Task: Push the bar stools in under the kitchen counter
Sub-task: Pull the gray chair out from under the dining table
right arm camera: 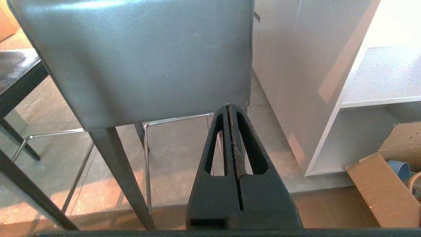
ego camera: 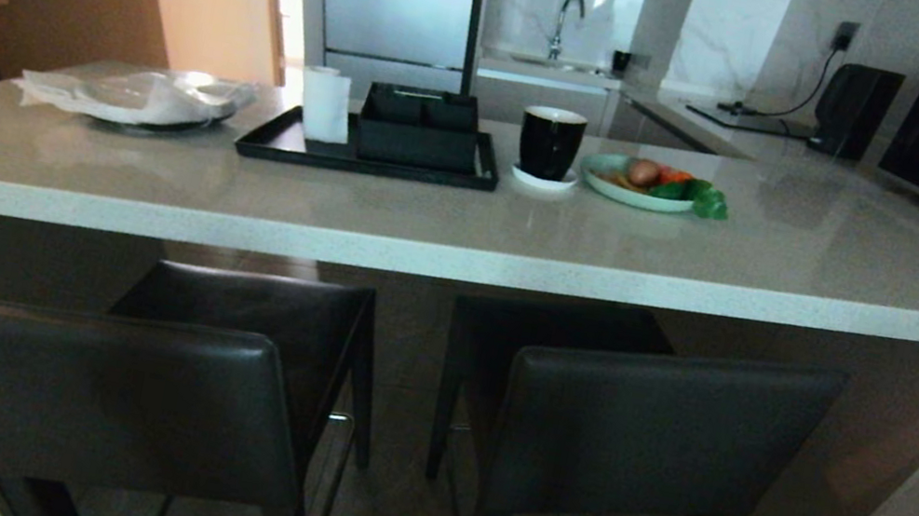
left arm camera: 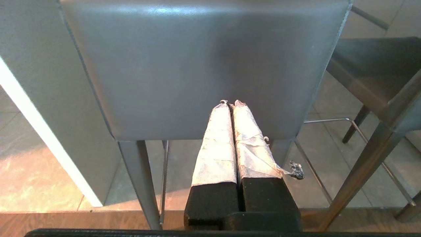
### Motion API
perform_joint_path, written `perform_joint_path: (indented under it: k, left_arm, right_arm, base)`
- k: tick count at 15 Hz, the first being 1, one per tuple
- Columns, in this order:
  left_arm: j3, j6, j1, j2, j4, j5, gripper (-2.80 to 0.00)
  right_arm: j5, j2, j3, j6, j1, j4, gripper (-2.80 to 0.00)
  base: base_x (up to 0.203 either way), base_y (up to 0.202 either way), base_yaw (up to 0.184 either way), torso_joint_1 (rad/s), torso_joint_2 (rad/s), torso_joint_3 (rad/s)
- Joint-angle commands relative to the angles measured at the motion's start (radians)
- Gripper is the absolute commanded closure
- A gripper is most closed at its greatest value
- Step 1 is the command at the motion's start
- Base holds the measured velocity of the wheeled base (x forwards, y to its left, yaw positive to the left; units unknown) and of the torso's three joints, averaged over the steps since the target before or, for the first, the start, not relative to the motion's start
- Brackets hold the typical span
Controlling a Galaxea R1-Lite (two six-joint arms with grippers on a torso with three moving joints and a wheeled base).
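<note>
With both grippers, left (left arm camera: 230, 102) and right (right arm camera: 228, 105), clenched empty, the lower-left bar stool (ego camera: 86, 391) could be skewed by an off-centre push

Two dark grey leather bar stools (ego camera: 397, 398) look smooth with a soft sheen, their thin footrest bars (right arm camera: 177, 119) shiny metal. The pale speckled stone kitchen counter (ego camera: 467, 212) gleams, polished.

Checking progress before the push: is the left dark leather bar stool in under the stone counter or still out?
Still out: the left dark leather bar stool has its backrest and most of its seat before the pale stone counter's edge.
</note>
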Motion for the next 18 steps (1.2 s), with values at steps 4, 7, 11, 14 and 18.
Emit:
perform_joint_path:
  k: [4, 7, 11, 14, 18]
  left_arm:
    - [0.0, 0.0, 0.0, 0.002, 0.0, 0.0, 0.0]
    - [0.0, -0.002, 0.0, 0.002, 0.0, 0.0, 0.0]
    - [0.0, 0.0, 0.0, 0.002, 0.0, 0.0, 0.0]
    - [0.0, 0.0, 0.0, 0.002, 0.0, 0.0, 0.0]
    - [0.0, 0.0, 0.0, 0.002, 0.0, 0.0, 0.0]
  right_arm:
    - [0.0, 0.001, 0.002, 0.001, 0.0, 0.0, 0.0]
    - [0.0, 0.002, 0.002, 0.001, 0.0, 0.0, 0.0]
    - [0.0, 0.001, 0.002, 0.001, -0.001, 0.0, 0.0]
    - [0.001, 0.002, 0.002, 0.002, -0.001, 0.0, 0.0]
    - [0.0, 0.001, 0.002, 0.002, -0.001, 0.0, 0.0]
  base:
    - [-0.002, -0.053, 0.0, 0.0, 0.0, 0.001]
    - [0.0, -0.191, 0.003, 0.003, 0.0, 0.003]
    - [0.0, -0.193, 0.003, 0.004, 0.0, 0.003]
    - [0.0, -0.195, 0.002, 0.005, 0.0, 0.002]
    - [0.0, -0.197, 0.001, 0.002, 0.0, 0.002]
